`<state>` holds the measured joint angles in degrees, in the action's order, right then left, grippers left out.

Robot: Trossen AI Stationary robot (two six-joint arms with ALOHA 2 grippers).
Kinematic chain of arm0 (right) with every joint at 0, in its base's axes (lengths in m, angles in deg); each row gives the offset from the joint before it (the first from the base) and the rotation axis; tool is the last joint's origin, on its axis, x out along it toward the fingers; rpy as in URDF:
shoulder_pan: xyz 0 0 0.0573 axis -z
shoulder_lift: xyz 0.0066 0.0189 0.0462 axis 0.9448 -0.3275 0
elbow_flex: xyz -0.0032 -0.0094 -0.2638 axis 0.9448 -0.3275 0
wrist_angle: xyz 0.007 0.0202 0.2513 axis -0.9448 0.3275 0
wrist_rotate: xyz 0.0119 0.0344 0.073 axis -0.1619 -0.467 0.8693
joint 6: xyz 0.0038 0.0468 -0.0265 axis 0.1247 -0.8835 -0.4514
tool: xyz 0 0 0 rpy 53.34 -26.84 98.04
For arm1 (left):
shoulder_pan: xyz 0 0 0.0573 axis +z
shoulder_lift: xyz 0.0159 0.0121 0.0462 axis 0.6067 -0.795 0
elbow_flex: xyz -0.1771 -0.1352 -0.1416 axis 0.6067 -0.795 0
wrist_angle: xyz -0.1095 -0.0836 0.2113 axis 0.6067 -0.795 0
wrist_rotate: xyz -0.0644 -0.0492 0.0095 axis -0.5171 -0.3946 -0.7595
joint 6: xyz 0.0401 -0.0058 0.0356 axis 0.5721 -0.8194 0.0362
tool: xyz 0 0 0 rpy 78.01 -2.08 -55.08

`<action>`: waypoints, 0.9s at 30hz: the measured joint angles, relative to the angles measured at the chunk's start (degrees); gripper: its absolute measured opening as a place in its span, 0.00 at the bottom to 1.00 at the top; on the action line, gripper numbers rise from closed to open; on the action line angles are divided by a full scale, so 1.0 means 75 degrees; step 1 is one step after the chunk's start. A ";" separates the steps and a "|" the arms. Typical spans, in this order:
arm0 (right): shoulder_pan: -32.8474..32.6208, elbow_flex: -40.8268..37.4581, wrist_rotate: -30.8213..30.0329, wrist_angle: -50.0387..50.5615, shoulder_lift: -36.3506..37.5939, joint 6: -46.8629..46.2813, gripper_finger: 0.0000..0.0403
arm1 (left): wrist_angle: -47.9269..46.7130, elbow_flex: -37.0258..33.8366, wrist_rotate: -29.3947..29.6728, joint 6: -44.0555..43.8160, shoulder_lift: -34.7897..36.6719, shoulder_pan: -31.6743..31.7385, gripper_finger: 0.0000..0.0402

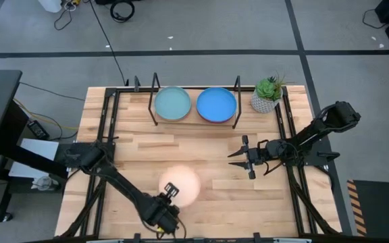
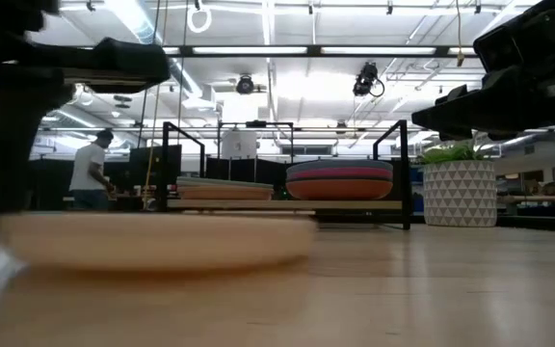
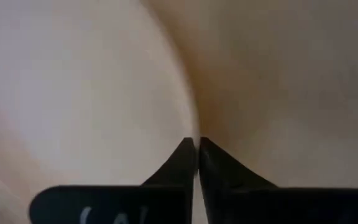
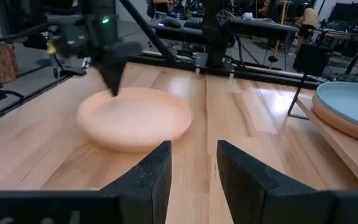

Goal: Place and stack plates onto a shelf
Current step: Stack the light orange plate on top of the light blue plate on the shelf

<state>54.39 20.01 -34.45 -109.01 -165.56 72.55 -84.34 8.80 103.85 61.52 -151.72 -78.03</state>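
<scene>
A peach plate (image 1: pixel 181 183) is on the near middle of the table, also seen as the plate (image 4: pixel 135 118) in the right wrist view. My left gripper (image 1: pixel 170 190) is shut on its near-left rim. My right gripper (image 1: pixel 237 156) hovers open to the right of the plate, fingers pointing left toward it. The shelf (image 1: pixel 194 122) stands at the far edge. On its board rest two stacks, one topped by a light blue plate (image 1: pixel 172 103), the other by a bright blue plate (image 1: pixel 216 104). The bright blue stack (image 2: pixel 340 180) shows magenta and orange edges underneath. My left gripper pinches the peach plate's rim (image 3: pixel 188 106) between its two fingers (image 4: pixel 114 78), one inside the bowl and one outside. The fingers come from above, pointing down. The plate sits about level; whether its base is on the table or just off it I cannot tell.
A small potted green plant (image 1: pixel 267 94) in a white pot stands right of the shelf. Black metal rails (image 1: pixel 290 135) run along the table's left and right sides. Bare wood lies between the peach plate and the shelf. A person (image 2: pixel 90 169) stands far off in the room.
</scene>
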 joint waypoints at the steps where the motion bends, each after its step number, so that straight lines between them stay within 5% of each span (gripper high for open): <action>1: 0.0000 0.0000 0.0002 0.0000 0.0000 0.0000 0.33 | -0.0139 -0.0007 -0.0009 -0.0059 0.0083 0.0088 0.04; 7: -0.0006 0.0000 0.0019 0.0063 0.0000 -0.0222 0.33 | -0.0589 0.0001 0.0339 -0.0241 0.1116 0.1072 0.03; 14: -0.0083 0.0003 -0.0039 0.0147 -0.0430 -0.0645 0.33 | -0.1285 0.0010 0.0633 0.0051 0.2189 0.3218 0.03; 27: -0.0529 0.0137 -0.0585 -0.1260 -0.1713 -0.0864 0.33 | -0.0781 -0.0002 0.0183 0.2569 0.2056 0.7486 0.03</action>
<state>50.42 21.04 -38.83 -118.46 -178.41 66.07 -90.20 8.79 105.22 80.79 -136.30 -21.89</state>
